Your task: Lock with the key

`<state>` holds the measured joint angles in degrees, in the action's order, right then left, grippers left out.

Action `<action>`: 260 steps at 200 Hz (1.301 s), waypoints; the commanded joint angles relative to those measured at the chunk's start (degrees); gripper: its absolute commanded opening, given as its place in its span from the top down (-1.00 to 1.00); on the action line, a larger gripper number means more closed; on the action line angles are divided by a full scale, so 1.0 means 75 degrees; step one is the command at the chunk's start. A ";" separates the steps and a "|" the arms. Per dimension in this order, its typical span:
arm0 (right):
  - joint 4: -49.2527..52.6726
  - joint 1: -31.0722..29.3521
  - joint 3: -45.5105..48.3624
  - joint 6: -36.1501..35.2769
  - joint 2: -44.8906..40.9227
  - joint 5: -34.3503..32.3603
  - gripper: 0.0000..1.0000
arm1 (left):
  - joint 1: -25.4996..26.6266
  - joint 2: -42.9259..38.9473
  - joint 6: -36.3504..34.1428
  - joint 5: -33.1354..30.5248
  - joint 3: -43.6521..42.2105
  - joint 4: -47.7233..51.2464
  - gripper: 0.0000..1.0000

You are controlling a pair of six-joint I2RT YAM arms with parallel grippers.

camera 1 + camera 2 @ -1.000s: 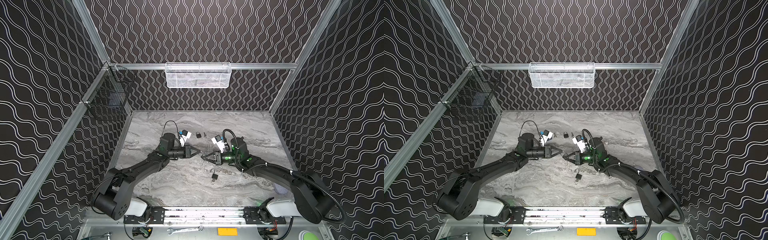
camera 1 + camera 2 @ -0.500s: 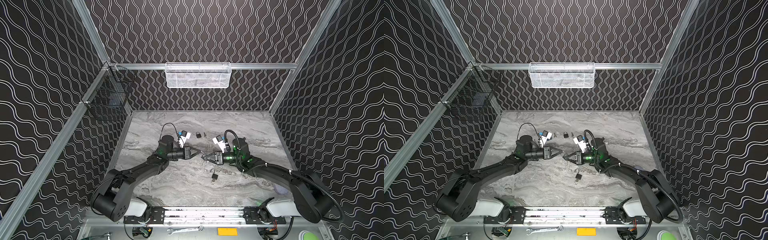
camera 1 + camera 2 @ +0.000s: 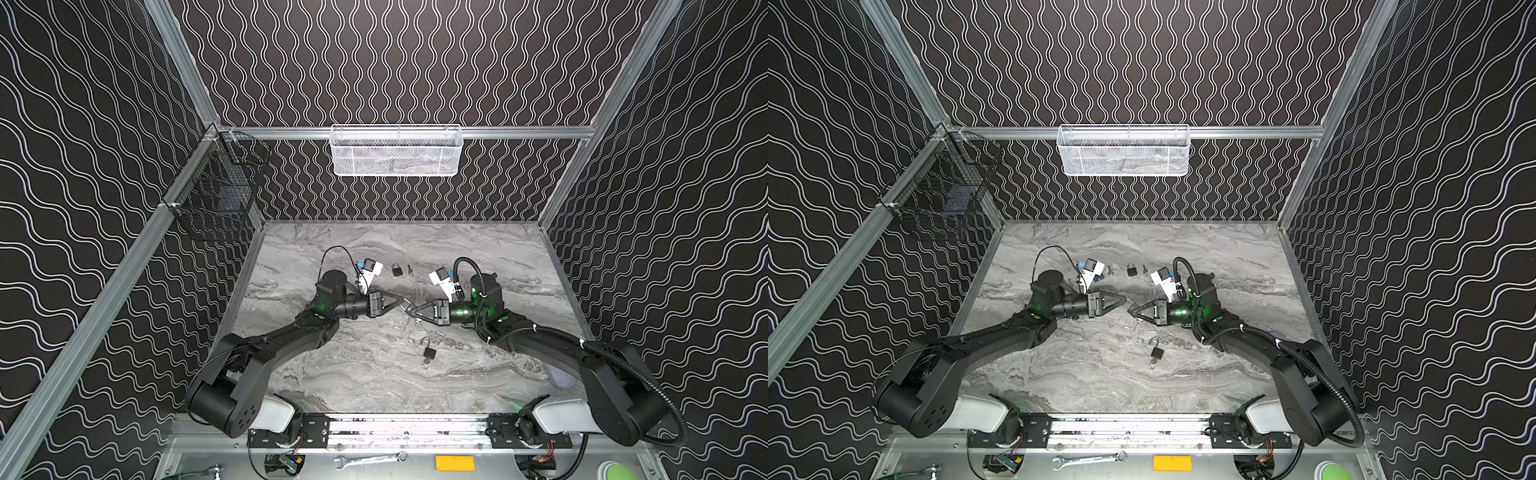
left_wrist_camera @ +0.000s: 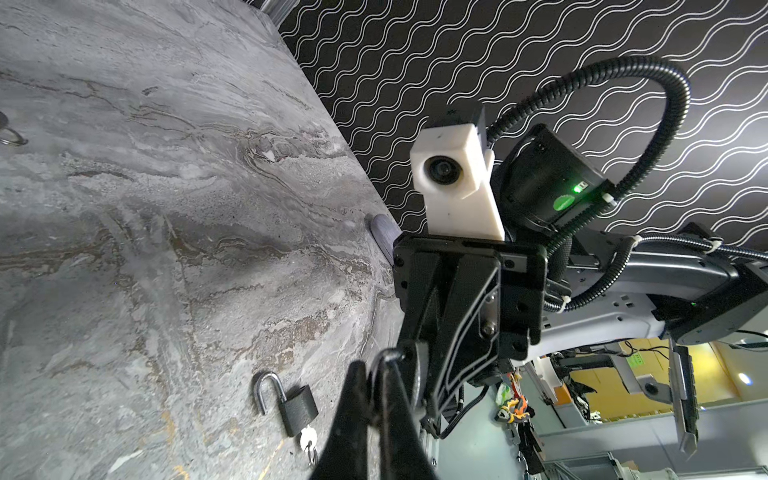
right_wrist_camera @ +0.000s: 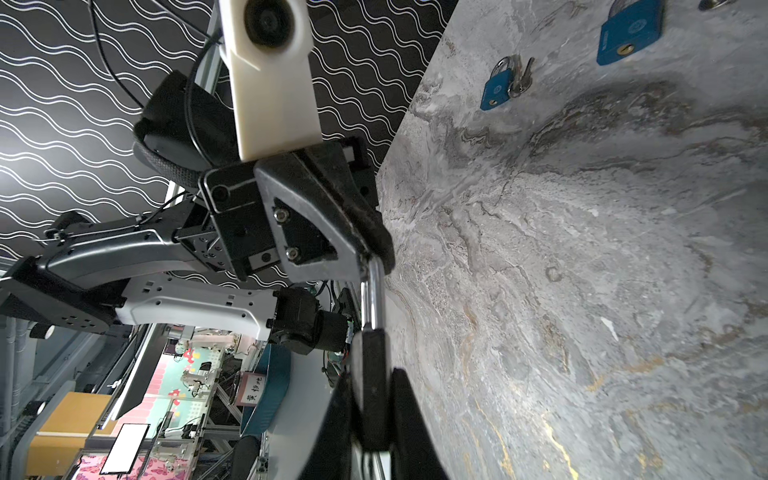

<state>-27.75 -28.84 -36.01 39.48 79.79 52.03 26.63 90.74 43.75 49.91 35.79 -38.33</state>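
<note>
Both arms were held low, outstretched, tips met: right gripper (image 3: 409,311) pinched on black padlock (image 5: 374,382); left gripper (image 3: 402,300) clamped on its shackle (image 5: 372,291). Another open padlock (image 4: 297,409) with key (image 4: 308,437) was seen near grippers, toward base.

the open padlock (image 3: 429,354) lies on the table (image 3: 353,386). just behind it and above the surface, the left gripper (image 3: 401,300) and right gripper (image 3: 412,309) meet tip to tip with a second padlock (image 5: 371,374) between them. farther behind it, a small padlock (image 3: 397,270) and a key (image 3: 409,270) lie side by side. far behind it and higher up hangs a mesh basket (image 3: 395,151); behind it to the left, a wire basket (image 3: 216,199). a wrench (image 3: 370,459) lies in front of it, off the table.
</note>
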 commanded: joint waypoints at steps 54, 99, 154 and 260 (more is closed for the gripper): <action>-0.0103 0.0242 -0.0102 0.0402 0.0149 -0.0025 1.00 | 0.0153 0.0353 0.0370 0.0957 0.0134 -0.1636 1.00; 0.0477 0.0282 -0.0305 -0.0023 0.0167 -0.0131 1.00 | 0.0350 0.0485 0.0316 0.0914 0.0230 -0.1517 1.00; 0.0512 0.0400 -0.0356 -0.0237 0.0277 -0.0006 1.00 | 0.0553 0.0517 -0.0220 0.0939 0.0564 -0.0619 1.00; 0.0398 0.0951 -0.0682 -0.0325 0.0536 0.0237 1.00 | 0.0671 0.0452 -0.0160 0.0965 0.0534 -0.0588 1.00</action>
<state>-22.63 -22.15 -40.05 36.51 82.94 62.17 30.46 94.65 43.20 46.70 39.33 -40.18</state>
